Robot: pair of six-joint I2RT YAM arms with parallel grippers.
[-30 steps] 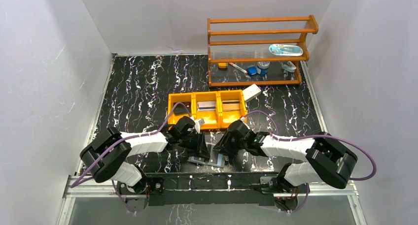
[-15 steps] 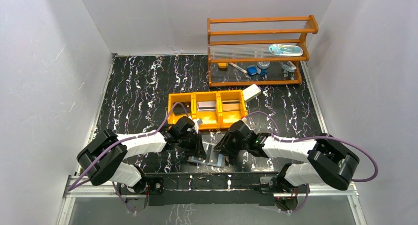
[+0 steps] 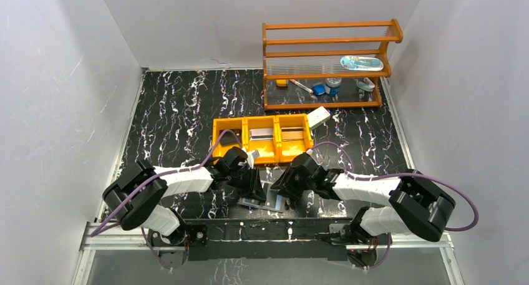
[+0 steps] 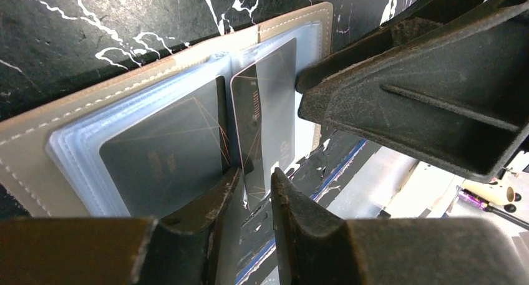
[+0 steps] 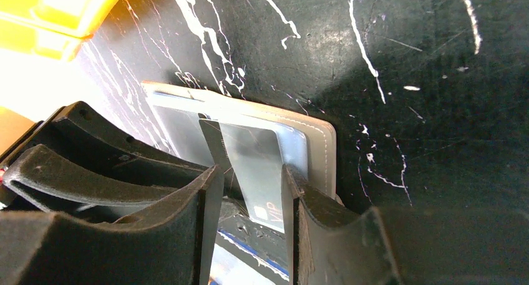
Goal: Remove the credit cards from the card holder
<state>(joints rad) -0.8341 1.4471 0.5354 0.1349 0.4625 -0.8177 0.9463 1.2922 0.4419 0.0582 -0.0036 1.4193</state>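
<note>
The card holder (image 4: pixel 25 154) lies open and flat at the near edge of the table (image 3: pixel 187 104), about in the middle, between the two arms. A dark card (image 4: pixel 162 154) sits deep in one of its pockets. A silvery card (image 4: pixel 268 104) is partly out of the next pocket, and its free end points toward the near edge.

The left gripper (image 4: pixel 252 182) has its fingers close together, one on each side of that free end. The pictures do not show whether they are pinching the card. The right gripper (image 5: pixel 249 185) has its fingers spread. Its tips are down at the holder, one on each side of the same card. It looks like it is keeping the holder from sliding.

The step in hand seems to be pulling the silvery card out. Next, the left fingers need a firm pinch on the card's end. Then they should pull straight along the pocket while the holder stays put. The dark card has not come out yet.
</note>
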